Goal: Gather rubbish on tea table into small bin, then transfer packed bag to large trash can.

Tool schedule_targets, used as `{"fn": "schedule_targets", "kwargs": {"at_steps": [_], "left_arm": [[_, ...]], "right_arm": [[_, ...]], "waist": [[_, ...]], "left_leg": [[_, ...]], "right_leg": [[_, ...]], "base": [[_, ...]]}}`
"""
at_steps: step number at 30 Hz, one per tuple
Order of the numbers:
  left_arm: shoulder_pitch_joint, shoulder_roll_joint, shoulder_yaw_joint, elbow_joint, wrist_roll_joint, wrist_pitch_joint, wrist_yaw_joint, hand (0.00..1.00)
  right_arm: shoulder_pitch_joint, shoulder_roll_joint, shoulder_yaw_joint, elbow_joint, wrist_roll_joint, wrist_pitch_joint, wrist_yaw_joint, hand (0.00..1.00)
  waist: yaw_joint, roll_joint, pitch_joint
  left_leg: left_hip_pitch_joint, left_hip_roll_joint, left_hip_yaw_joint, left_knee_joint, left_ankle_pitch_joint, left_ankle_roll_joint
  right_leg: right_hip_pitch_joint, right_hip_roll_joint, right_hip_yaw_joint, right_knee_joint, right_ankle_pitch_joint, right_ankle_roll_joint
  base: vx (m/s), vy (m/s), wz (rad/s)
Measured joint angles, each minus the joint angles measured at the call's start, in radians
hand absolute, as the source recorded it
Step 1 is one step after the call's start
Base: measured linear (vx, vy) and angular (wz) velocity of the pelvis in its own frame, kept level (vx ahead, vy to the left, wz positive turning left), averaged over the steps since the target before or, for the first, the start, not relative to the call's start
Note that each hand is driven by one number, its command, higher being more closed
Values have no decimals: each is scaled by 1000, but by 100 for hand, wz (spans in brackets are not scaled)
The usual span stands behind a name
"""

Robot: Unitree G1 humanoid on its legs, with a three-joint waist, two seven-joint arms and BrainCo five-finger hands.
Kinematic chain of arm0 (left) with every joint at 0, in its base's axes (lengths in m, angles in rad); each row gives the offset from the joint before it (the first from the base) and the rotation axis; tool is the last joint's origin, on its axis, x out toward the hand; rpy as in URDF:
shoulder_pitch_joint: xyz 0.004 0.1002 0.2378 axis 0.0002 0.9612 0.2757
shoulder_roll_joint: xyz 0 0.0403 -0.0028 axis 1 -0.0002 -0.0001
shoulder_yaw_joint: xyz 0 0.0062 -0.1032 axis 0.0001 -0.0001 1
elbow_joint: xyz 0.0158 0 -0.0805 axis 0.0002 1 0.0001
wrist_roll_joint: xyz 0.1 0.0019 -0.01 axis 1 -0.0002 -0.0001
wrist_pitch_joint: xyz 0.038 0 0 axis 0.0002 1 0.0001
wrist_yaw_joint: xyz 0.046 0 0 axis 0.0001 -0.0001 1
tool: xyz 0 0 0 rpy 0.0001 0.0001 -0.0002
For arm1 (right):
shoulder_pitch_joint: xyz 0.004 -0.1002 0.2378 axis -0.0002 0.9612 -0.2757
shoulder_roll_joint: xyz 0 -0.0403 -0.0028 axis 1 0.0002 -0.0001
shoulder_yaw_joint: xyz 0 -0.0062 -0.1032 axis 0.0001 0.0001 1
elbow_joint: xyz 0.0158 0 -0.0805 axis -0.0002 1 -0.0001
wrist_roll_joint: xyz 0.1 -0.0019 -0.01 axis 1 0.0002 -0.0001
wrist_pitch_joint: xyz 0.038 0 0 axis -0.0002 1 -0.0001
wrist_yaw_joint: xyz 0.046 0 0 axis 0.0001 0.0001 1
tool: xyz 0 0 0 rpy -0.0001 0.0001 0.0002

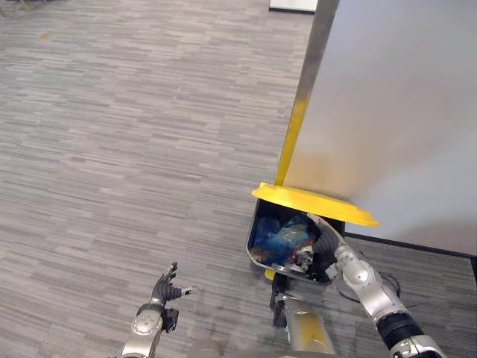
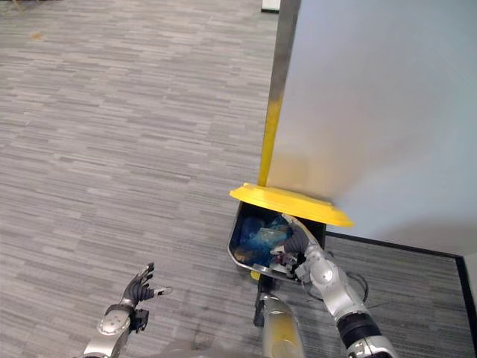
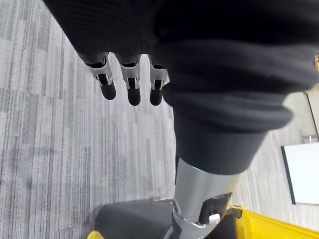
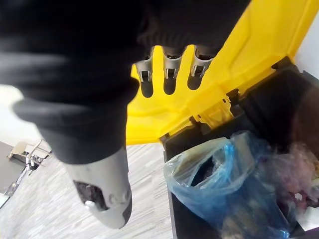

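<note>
We see blue bag (image 4: pixel 224 185) in lg trash can (image 4: pixel 283 103); R hand (image 1: pixel 328 240) over it, fingers straight, empty; L hand (image 1: pixel 165 289) splayed, empty.

The right arm (image 1: pixel 369 287) reaches forward from the lower right with the wrist bent. The right hand (image 1: pixel 326 240) has its fingers (image 4: pixel 169 79) straight and side by side, open and empty. The left arm (image 1: pixel 145 327) comes in low at the lower left, and the left hand (image 1: pixel 167 287) is empty, fingers loosely spread and thumb (image 1: pixel 188 290) out to the side.
</note>
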Motion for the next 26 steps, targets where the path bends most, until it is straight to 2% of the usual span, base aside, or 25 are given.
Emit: {"fn": "schedule_targets", "kwargs": {"at_steps": [3,5,7,8,9,10,11,12,14,15,16,19,20,21,22,24,26], "left_arm": [[33,-3,5,6,8,1,2,0],[34,-4,23,23,7,2,7,0],[22,-2,39,36,7,3,30,0],[18,-5,40,37,7,3,36,0],[18,-28,61,41,7,3,46,0],[16,-38,78,42,7,6,52,0],[19,-50,87,41,6,15,66,0],[24,-57,86,38,4,21,71,0],[26,-65,87,39,3,25,74,0],[19,-64,102,41,2,27,79,0],[17,-92,113,43,-2,36,83,0],[-8,-128,115,66,-3,38,84,0],[-30,-127,115,84,-4,40,85,0],[-36,-125,115,84,-4,40,86,0],[-48,-127,115,92,-4,40,87,0],[-57,-119,115,111,-5,40,87,0],[-56,-100,120,120,-5,40,87,0]], "right_arm": [[66,44,-41,18,48,1,2,0],[86,67,-68,24,88,1,1,0],[132,107,-108,57,131,2,0,0],[143,113,-116,66,145,3,-1,0],[153,126,-118,89,187,5,0,0],[161,132,-120,101,208,5,-1,0],[194,156,-143,121,238,6,-1,0],[237,180,-154,121,251,11,-4,0],[265,202,-155,124,262,15,-3,0],[275,221,-158,134,267,21,-3,0],[273,226,-167,143,267,21,-4,0],[250,221,-199,241,267,22,-13,0],[228,216,-221,297,267,26,-22,0],[220,214,-231,315,267,26,-28,0],[212,204,-250,344,267,27,-35,0],[217,197,-273,368,267,31,-47,0],[231,196,-287,389,267,36,-52,0]], "waist": [[0,-32,3],[1,-52,6],[-10,-97,18],[-8,-98,19],[-4,-69,25],[-5,-72,26],[-9,-74,25],[-1,-79,20],[-2,-87,15],[1,-108,4],[1,-76,-3],[2,-53,-18],[1,-48,-21],[1,-46,-23],[-2,-31,-29],[-2,-21,-34],[0,-27,-51]], "left_leg": [[52,-17,9,19,-10,16],[49,-36,29,50,-20,26],[27,-81,43,109,-30,40],[16,-85,42,115,-24,50],[-4,-56,95,99,10,61],[-6,-55,101,95,18,66],[1,-51,104,78,34,69],[10,-51,115,50,53,65],[-7,-50,118,44,65,59],[-26,-50,127,45,82,46],[-33,-37,150,-8,123,35],[-28,-31,202,-116,219,43],[-33,-28,221,-128,225,45],[-37,-28,224,-129,225,45],[-47,-21,223,-131,226,45],[-43,-19,220,-143,232,42],[-44,-31,218,-154,242,48]], "right_leg": [[48,-6,21,0,5,14],[50,-14,46,-9,21,41],[57,-46,83,-47,26,106],[58,-40,77,-61,-7,168],[-21,-54,69,155,-43,112],[-54,-68,74,318,-68,49],[-58,-81,79,550,-109,1],[-21,-93,85,672,-134,5],[53,-112,103,718,-156,16],[96,-107,100,626,-205,67],[114,-68,84,515,-208,64],[191,-9,106,242,-207,43],[223,11,122,134,-193,21],[235,16,129,90,-185,10],[248,33,137,20,-142,1],[291,46,138,-64,-92,2],[313,46,141,-141,-38,10]], "base": [[-84,44,-12],[-153,91,-27],[-248,148,-22],[-265,106,-41],[-215,72,-47],[-220,75,-46],[-195,44,-27],[-166,-5,-19],[-64,-72,-21],[-9,-110,-46],[3,-100,-51],[-33,-101,-48],[-75,-83,-52],[-127,-43,-47],[-124,-3,-31],[-165,46,-10],[-135,54,6]]}}
